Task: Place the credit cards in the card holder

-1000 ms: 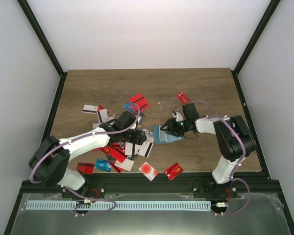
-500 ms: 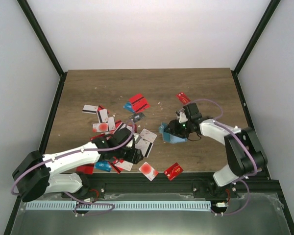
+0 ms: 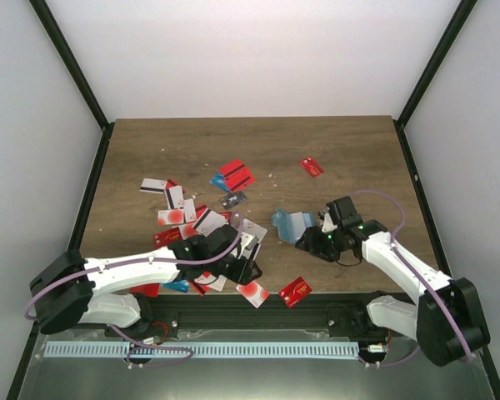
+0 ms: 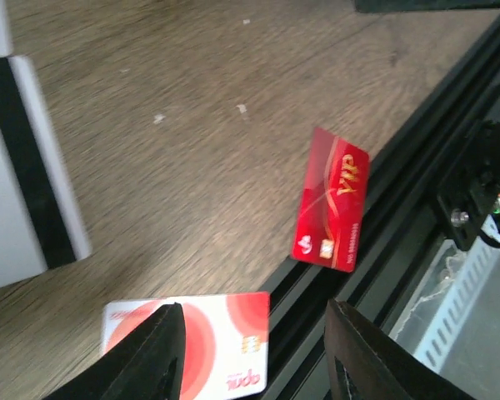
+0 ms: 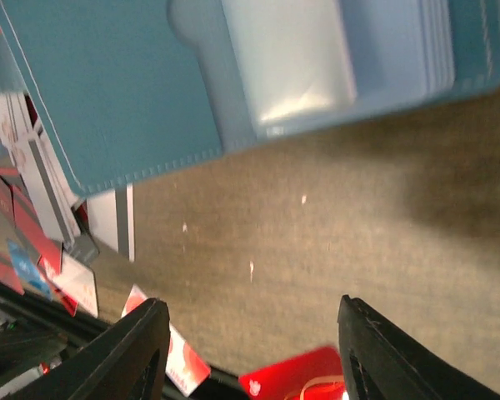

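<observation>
The card holder [image 3: 290,223] lies open on the wood, teal outside with lighter blue pockets [image 5: 358,58] showing. My right gripper [image 3: 311,244] hovers just near of it, open and empty [image 5: 254,342]. The credit cards lie scattered to the left in a pile [image 3: 196,225]. A white card with a red disc [image 4: 200,342] and a red VIP card [image 4: 332,200] lie by the table's near edge. My left gripper [image 3: 248,271] is open [image 4: 254,350] over the white-and-red card, its left finger [image 4: 150,358] above that card; nothing is gripped.
More cards lie further back: a red pair [image 3: 236,175], a lone red one [image 3: 312,167], white striped ones [image 3: 154,185]. The black frame rail [image 4: 450,167] runs along the near table edge, right beside the VIP card. A striped white card [image 4: 25,167] lies left of the left gripper.
The right gripper has let go of the card holder and drawn back toward the near right. The left arm has swung toward the near edge over the white-and-red card, its jaws narrowing.
</observation>
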Robot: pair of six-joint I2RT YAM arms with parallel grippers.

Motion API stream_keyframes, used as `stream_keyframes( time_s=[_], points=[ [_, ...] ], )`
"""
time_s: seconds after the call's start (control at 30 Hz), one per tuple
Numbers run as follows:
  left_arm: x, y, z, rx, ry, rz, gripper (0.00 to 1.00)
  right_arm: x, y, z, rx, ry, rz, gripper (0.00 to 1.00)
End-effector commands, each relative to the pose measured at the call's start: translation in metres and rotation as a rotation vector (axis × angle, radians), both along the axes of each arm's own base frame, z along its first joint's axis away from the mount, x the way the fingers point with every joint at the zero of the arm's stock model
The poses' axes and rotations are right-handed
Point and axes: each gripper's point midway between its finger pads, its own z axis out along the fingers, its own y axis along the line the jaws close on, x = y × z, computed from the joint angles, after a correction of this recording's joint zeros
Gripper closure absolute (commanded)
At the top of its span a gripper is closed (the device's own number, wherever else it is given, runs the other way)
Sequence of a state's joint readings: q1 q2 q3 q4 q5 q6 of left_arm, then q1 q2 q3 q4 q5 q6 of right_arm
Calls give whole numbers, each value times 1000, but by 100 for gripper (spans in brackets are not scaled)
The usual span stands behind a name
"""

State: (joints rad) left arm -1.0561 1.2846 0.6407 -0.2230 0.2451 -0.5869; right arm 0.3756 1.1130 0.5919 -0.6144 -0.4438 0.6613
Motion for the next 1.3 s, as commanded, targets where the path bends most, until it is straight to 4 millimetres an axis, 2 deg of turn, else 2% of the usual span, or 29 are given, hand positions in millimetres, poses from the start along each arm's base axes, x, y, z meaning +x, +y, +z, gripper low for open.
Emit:
stream_keyframes(
  time_s=[0.0, 0.1, 0.2, 0.33, 0.4, 0.5, 0.77, 1.03, 1.27],
  points=[
    [-4, -35, 20, -89, -26, -79, 54, -25, 6, 9, 48, 112, 15, 43],
    [-11, -48, 16, -91, -25, -137, 58, -42, 3, -3, 49, 188, -1, 44],
    [-14, -59, 11, -89, -15, -177, 63, -71, -3, -18, 50, 282, -10, 45],
    [-15, -69, 8, -98, -8, -206, 64, -103, -9, -28, 74, 365, -26, 48],
    [-16, -73, 5, -101, -2, -214, 65, -111, -9, -31, 94, 381, -35, 49],
    [-16, -78, -1, -99, 9, -227, 65, -116, -9, -33, 122, 384, -53, 50],
    [-15, -88, -14, -90, 22, -247, 66, -114, -4, -41, 189, 365, -96, 50],
    [-13, -93, -26, -82, 45, -235, 70, -120, 0, -56, 245, 388, -132, 51],
    [-16, -93, -38, -70, 73, -239, 71, -115, 3, -64, 300, 362, -170, 51]
  ],
)
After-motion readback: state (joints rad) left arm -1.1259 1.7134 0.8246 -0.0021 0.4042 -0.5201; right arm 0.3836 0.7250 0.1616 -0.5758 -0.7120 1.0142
